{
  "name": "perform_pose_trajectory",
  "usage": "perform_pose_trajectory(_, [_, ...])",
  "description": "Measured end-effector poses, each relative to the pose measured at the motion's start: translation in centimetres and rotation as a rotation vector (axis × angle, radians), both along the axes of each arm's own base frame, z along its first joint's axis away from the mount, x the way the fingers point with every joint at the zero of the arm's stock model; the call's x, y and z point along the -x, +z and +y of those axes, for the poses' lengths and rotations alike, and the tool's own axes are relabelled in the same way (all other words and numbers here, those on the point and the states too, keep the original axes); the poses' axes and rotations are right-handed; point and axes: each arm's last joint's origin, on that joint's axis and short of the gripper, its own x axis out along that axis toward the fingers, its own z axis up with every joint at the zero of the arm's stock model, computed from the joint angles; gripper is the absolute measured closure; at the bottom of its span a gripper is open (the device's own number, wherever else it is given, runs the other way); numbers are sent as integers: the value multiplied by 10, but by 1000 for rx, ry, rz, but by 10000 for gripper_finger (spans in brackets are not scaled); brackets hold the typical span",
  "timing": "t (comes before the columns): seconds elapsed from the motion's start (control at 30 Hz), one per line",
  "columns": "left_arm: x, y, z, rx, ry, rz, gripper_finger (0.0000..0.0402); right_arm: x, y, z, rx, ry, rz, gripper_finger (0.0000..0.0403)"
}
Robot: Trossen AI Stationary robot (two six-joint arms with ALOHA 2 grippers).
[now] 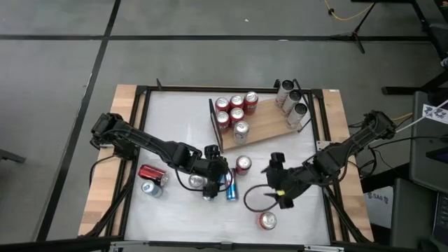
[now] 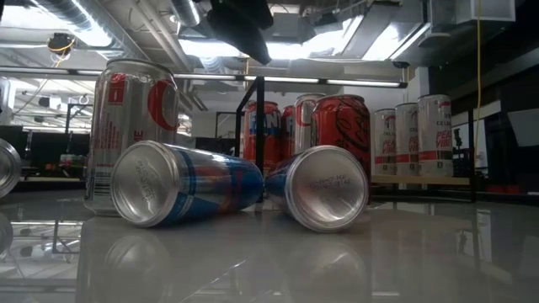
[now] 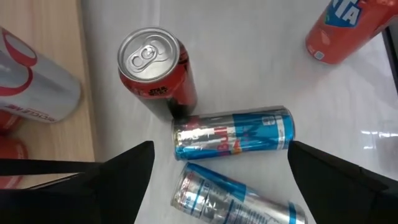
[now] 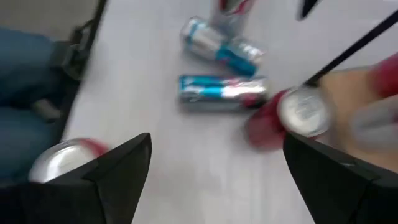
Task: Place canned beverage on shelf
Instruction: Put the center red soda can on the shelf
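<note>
The white worktop [image 1: 175, 119] carries the shelf [image 1: 269, 120], a wood-grain board lying toward the far side with a dark upright rail at its left short edge; red cans [image 1: 236, 112] crowd the board beside that rail and tall pale cans [image 1: 292, 105] stand at its other end. The left arm reaches in from the left, and the left claw [image 1: 212, 173] hovers released, fingers spread wide, over two slim blue-and-silver cans lying on their sides near the front middle of the worktop. In the left wrist view the nearer blue can [image 3: 231, 135] lies across the gap between the fingers, the second blue can [image 3: 239, 202] lies just beside it, and an upright red can [image 3: 158, 71] stands touching or nearly touching its end. The right claw [image 1: 278, 183] is moving, also released and holding nothing, to the right of the group, with another red can [image 1: 267, 221] on the worktop near it. The likely target is the upright red can near the shelf (it is not on the shelf yet). The risk here is crowding: a finger coming down could land on the neighbouring can or nudge the red one, and a round can on its side may roll away or slip as the fingers close on it.
</note>
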Motion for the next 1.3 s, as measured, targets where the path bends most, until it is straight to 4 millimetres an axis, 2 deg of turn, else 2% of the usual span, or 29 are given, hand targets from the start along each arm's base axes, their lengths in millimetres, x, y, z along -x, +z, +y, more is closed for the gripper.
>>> perform_pose_trajectory(0.33, [0, 0, 0, -15, 7, -4, 41, -33, -3, -55, 14, -198, -8, 49])
perform_pose_trajectory(0.47, [-1, 0, 0, -21, 12, -15, 41, -46, -13, -66, 5, -201, 30, 49])
perform_pose_trajectory(0.97, [-2, 1, 0, -17, 12, -24, 41, -81, -57, -80, 31, -170, 174, 49])
perform_pose_trajectory(1.3, [-2, 1, 0, -16, 11, -28, 41, -84, -61, -79, 10, -129, 187, 49])
